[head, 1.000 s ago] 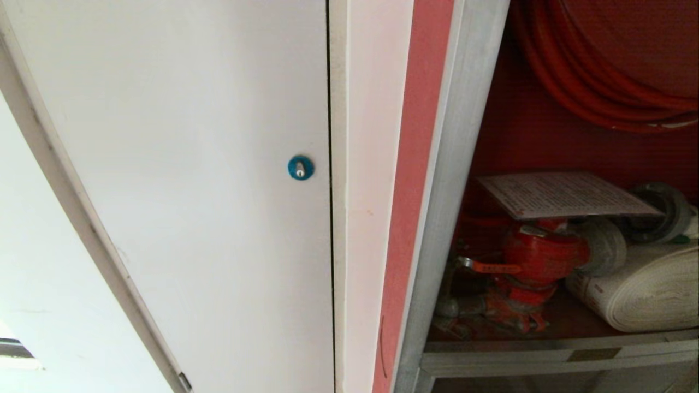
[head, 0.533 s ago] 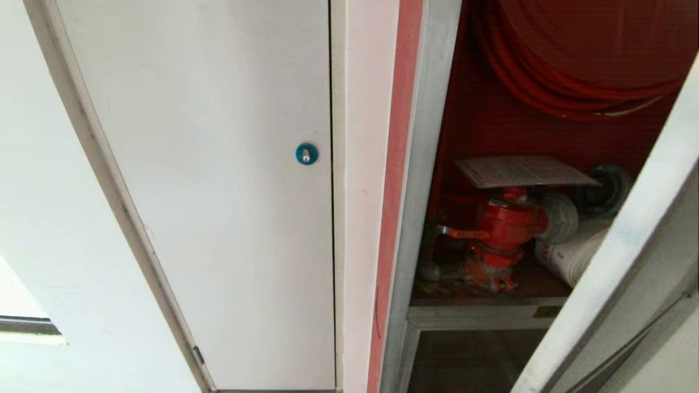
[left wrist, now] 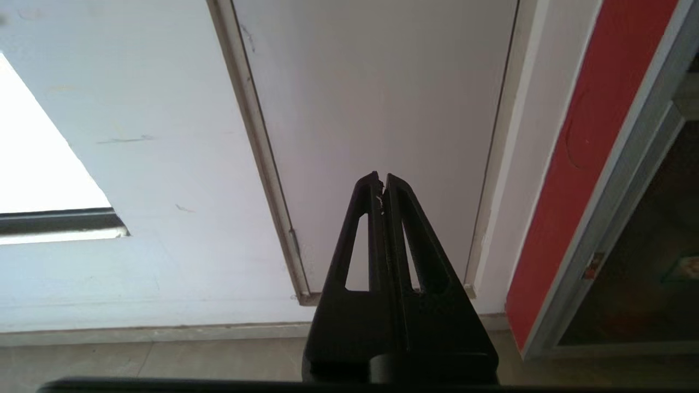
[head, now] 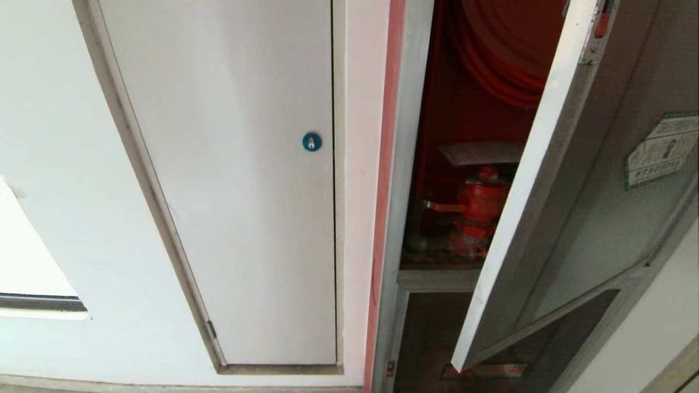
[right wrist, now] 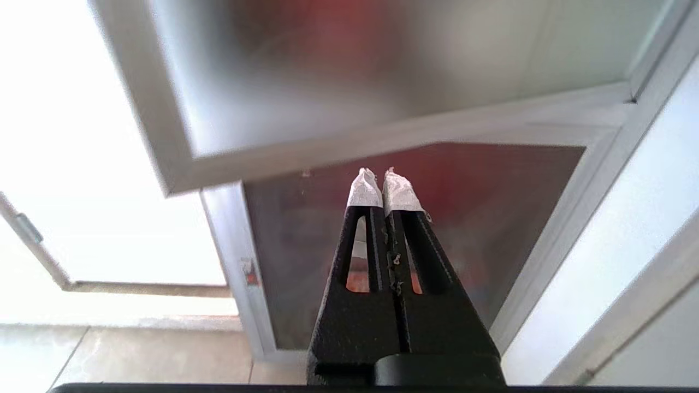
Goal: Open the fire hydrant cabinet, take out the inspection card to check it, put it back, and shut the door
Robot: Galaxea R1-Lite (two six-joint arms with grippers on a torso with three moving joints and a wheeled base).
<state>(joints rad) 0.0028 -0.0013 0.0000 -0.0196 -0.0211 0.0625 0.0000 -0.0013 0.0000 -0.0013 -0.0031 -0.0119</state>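
The fire hydrant cabinet (head: 407, 136) stands on the right with its door (head: 590, 191) partly open, the door's free edge slanting across the opening. In the gap I see the inspection card (head: 478, 153) lying flat on top of the red valve (head: 480, 202), with red hose (head: 491, 60) coiled above. Neither gripper shows in the head view. My left gripper (left wrist: 381, 177) is shut and empty, facing the low part of a white door. My right gripper (right wrist: 381, 174) has white-wrapped tips. It is shut and empty, facing the cabinet's lower glass panel (right wrist: 491, 218) beneath the door's bottom edge (right wrist: 327, 147).
A plain white door (head: 235, 191) with a small blue round lock (head: 312, 142) fills the wall left of the cabinet. The cabinet door bears a green-bordered sticker (head: 661, 150) and a red latch (head: 602, 24). Tiled floor (left wrist: 153, 360) runs along the wall's foot.
The camera has drawn back, so everything looks smaller. The cabinet door has come in from the right and now hides the white rolled hose and part of the card.
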